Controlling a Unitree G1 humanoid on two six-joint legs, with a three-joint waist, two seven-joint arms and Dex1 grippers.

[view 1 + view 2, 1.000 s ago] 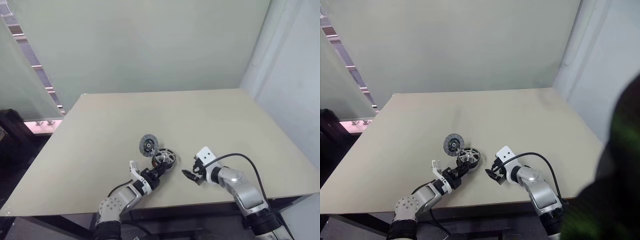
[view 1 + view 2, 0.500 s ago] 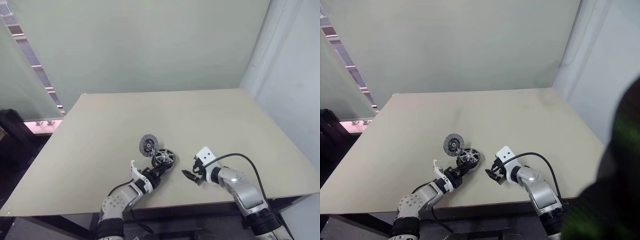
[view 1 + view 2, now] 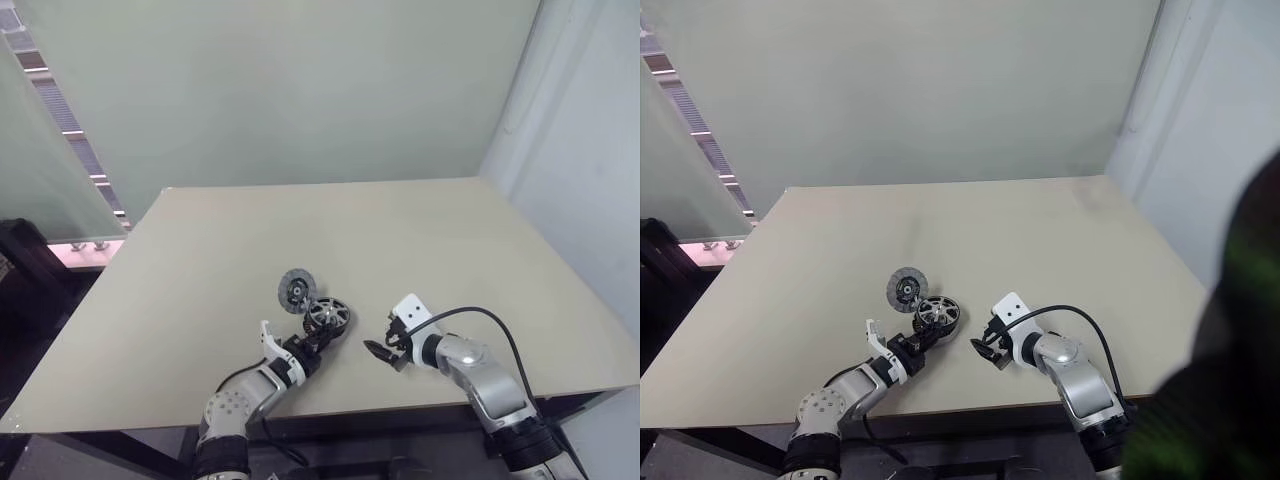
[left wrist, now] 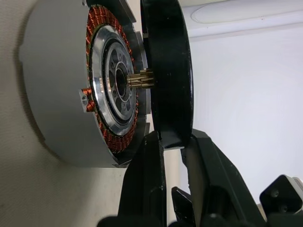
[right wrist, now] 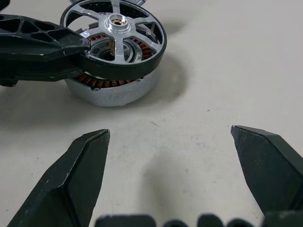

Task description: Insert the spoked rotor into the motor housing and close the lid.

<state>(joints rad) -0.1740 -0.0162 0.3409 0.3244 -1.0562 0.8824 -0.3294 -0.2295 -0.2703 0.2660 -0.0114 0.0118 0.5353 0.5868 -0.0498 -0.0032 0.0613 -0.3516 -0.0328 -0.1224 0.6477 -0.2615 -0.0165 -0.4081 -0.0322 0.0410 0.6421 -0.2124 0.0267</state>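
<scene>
The spoked rotor [image 5: 116, 35], silvery with a dark rim, hovers just above the motor housing [image 5: 113, 92], slightly tilted. Its brass shaft [image 4: 142, 78] points into the housing's dark centre, inside the ring of copper windings [image 4: 110, 137]. A narrow gap shows between rotor and housing. My left gripper [image 3: 318, 340] is shut on the rotor's rim [image 4: 165, 56], reaching in from the near left. My right gripper [image 3: 375, 350] stands open on the housing's right, apart from it, nothing between its fingers [image 5: 71, 179]. The lid [image 3: 296, 290], a dark grey disc, stands tilted just behind and left of the housing.
Everything sits near the front middle of a beige table [image 3: 400, 240]. A pale wall runs behind it. The table's front edge is close under both arms, and a black cable [image 3: 480, 315] loops over my right wrist.
</scene>
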